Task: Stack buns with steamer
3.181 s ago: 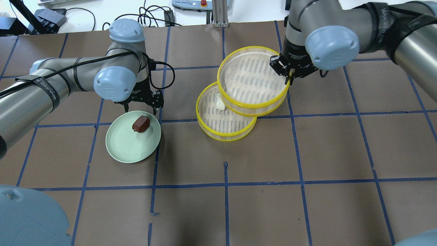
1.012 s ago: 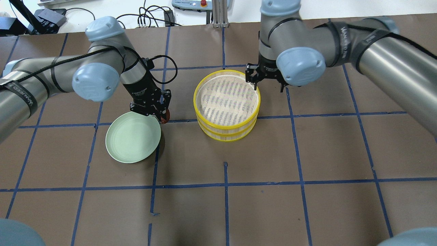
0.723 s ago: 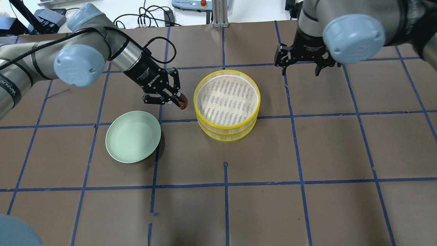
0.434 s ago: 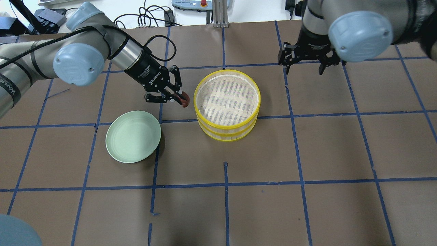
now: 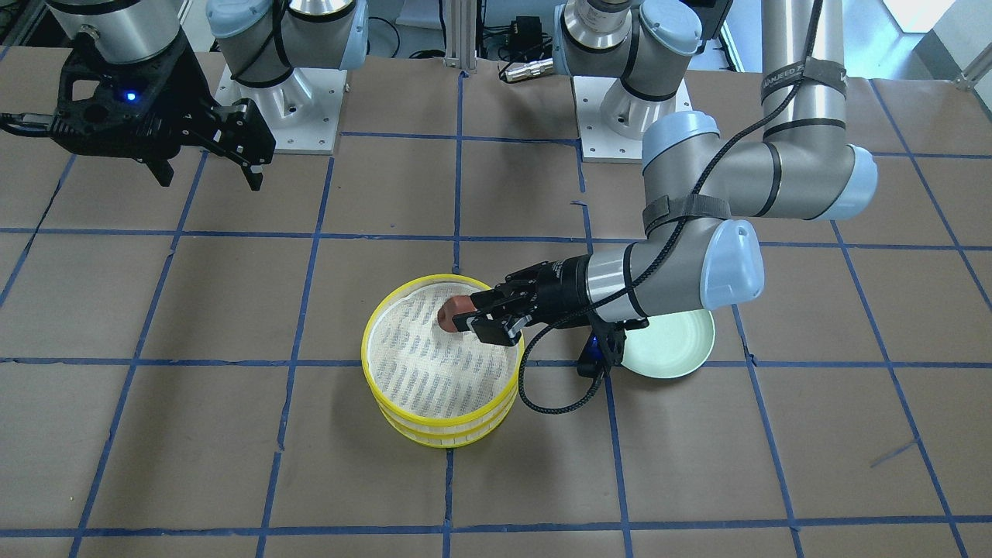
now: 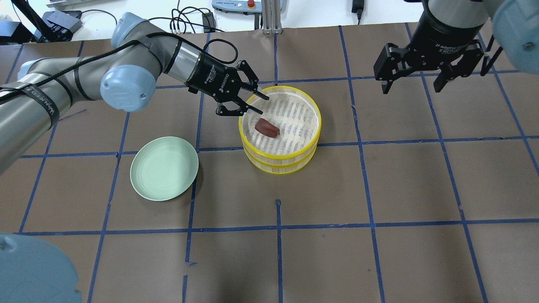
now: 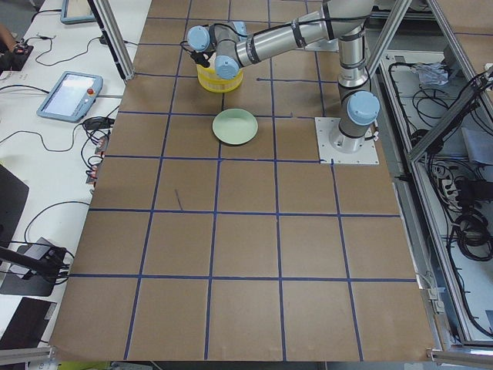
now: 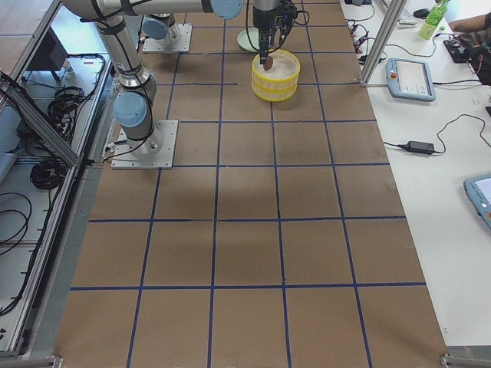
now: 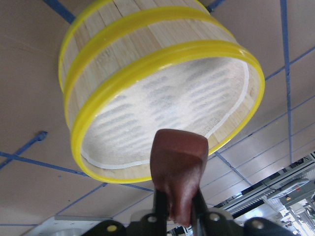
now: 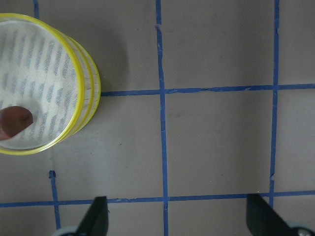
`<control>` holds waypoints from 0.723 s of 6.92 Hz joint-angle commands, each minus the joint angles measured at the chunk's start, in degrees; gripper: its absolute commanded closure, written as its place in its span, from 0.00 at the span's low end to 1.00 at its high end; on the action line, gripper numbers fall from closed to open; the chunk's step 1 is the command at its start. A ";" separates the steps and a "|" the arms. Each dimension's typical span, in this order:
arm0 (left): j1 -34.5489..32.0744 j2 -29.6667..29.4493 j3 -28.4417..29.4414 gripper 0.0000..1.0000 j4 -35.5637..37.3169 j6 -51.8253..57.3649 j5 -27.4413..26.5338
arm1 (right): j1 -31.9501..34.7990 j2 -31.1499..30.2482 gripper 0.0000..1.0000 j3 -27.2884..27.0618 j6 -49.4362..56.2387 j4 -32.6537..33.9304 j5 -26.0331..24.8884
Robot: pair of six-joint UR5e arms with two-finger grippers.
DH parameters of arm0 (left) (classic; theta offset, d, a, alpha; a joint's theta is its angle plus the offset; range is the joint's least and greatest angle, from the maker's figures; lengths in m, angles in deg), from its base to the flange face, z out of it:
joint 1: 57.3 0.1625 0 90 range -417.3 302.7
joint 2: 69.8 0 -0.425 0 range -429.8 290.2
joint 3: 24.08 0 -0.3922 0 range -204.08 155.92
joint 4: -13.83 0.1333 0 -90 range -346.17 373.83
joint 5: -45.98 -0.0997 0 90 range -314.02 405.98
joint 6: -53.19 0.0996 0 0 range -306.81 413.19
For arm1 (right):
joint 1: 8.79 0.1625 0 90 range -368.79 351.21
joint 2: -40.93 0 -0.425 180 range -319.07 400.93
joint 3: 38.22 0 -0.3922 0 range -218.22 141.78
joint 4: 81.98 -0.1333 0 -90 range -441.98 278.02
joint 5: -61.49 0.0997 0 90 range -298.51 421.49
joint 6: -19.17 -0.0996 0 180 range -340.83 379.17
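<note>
Two yellow-rimmed steamer trays (image 6: 279,87) stand stacked at mid table. In the overhead view the reddish-brown bun (image 6: 267,127) lies loose on the top tray's mesh. My left gripper (image 6: 263,105) is open over the tray's far left rim. In the front view the bun (image 5: 451,316) shows at the left gripper's tips. In the left wrist view the bun (image 9: 177,167) shows between the fingers. My right gripper (image 6: 410,89) is open and empty, high at the far right. The white bun is hidden.
An empty pale green bowl (image 6: 164,168) sits to the left of the steamer. The brown table carries a grid of blue tape lines. Cables and a control box lie beyond the far edge.
My left gripper carried the reddish-brown bun from beside the steamer to over its top tray and opened; the bun now lies in the tray. The right gripper moved further right.
</note>
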 commanded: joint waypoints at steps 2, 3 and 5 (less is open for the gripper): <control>-0.33 3.38 3.67 0.00 3.72 0.95 -9.45 | 0.58 0.13 0.00 1.12 0.57 -1.53 0.24; -0.42 4.88 7.00 0.00 1.12 4.69 -13.18 | 0.50 0.31 0.00 1.12 1.36 -1.27 0.23; -0.16 9.96 13.41 0.00 -13.66 23.71 -24.92 | 0.06 1.01 0.00 1.99 1.81 -1.10 0.15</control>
